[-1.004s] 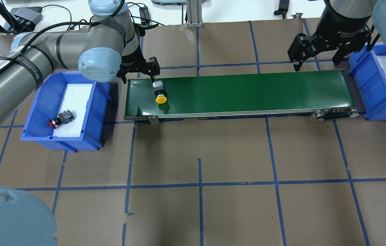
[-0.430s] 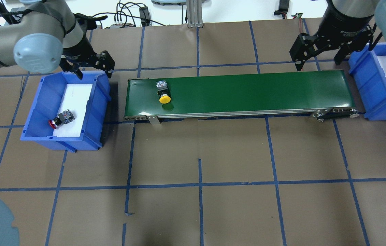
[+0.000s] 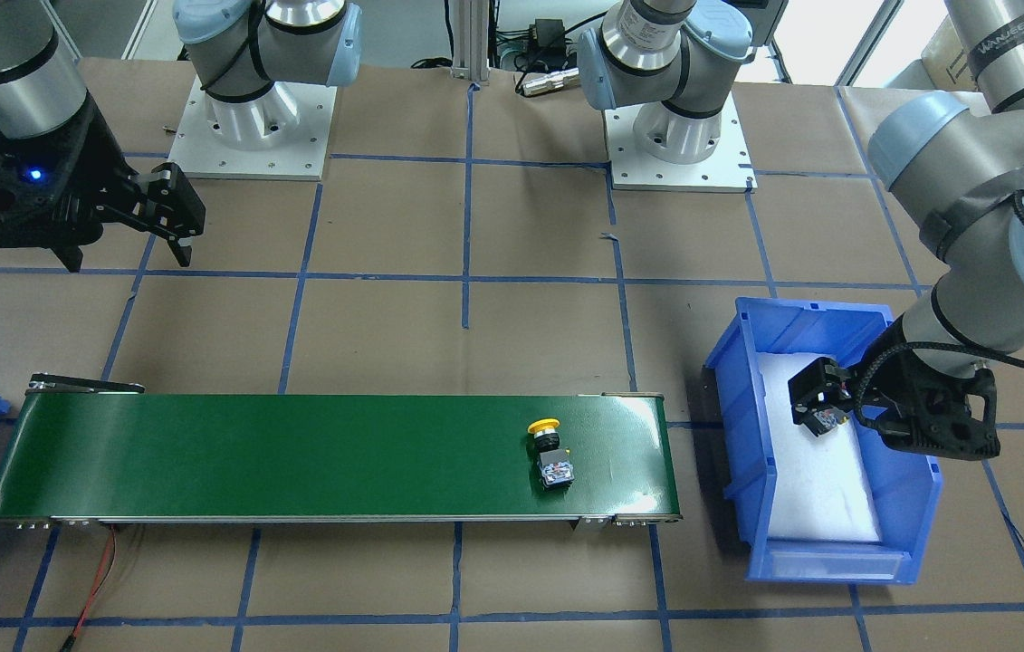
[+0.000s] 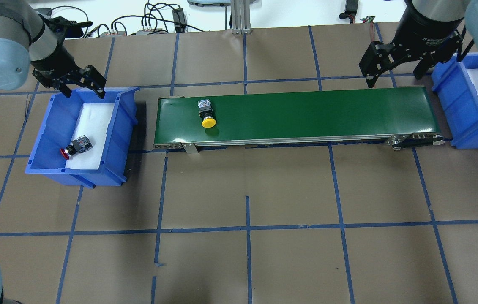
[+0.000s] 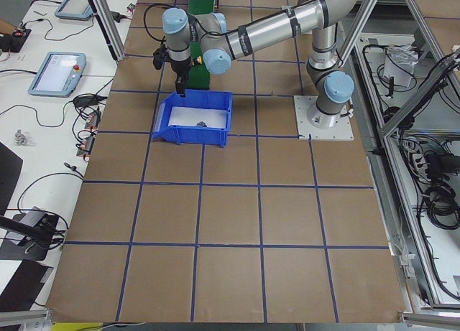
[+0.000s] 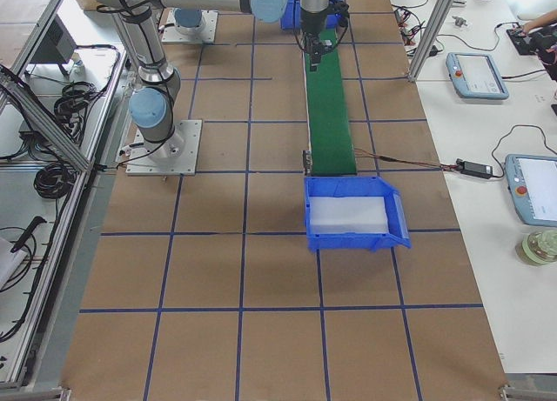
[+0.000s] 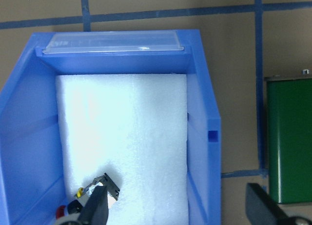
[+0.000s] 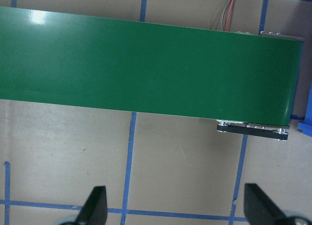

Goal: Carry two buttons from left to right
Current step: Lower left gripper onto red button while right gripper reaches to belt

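The left gripper (image 4: 82, 86), jaws wide, hangs over the far rim of the bin (image 4: 131, 114); the red button (image 4: 74, 147) lies sideways by a wall, so a finger may strike plastic. The yellow button (image 4: 206, 115) on the belt (image 4: 306, 112) could roll; the right gripper (image 4: 395, 76) is also wide

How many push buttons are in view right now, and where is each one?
2. The yellow button lies on the green belt near its left end; the red button lies on the white foam in the left blue bin. None seems hidden.
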Robot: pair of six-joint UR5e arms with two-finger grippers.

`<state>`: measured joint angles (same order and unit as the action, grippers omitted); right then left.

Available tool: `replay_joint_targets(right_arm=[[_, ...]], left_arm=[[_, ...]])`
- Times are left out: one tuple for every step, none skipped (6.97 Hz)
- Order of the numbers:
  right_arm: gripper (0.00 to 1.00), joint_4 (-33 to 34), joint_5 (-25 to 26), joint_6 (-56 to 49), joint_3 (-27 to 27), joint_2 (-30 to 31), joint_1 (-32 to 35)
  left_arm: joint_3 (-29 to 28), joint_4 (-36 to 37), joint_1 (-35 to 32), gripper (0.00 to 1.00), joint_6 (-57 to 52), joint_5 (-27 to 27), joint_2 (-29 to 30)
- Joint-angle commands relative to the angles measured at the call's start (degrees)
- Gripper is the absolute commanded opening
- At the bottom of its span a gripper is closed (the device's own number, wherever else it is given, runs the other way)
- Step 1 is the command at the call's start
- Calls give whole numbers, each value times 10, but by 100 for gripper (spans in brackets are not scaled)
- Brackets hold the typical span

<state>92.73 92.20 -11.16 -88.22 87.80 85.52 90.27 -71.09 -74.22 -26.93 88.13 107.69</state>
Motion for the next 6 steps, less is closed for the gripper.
replay_joint_targets(right_arm=[[100, 0, 0, 0, 0, 0, 0], [100, 1, 0, 2, -4, 1, 1], [100, 1, 0, 3, -4, -1, 1], [100, 1, 0, 3, -4, 0, 1], [100, 1, 1, 3, -5, 0, 1], [100, 1, 1, 4, -5, 1, 1]], left_arm=[[25, 0, 9, 100, -176, 1, -17], [34, 7, 18, 100, -275, 5, -19], [53, 26, 41, 100, -351, 2, -20], [72, 49, 57, 100, -372, 3, -20], [100, 79, 58, 100, -377, 4, -21], [137, 132, 56, 100, -380, 3, -21]])
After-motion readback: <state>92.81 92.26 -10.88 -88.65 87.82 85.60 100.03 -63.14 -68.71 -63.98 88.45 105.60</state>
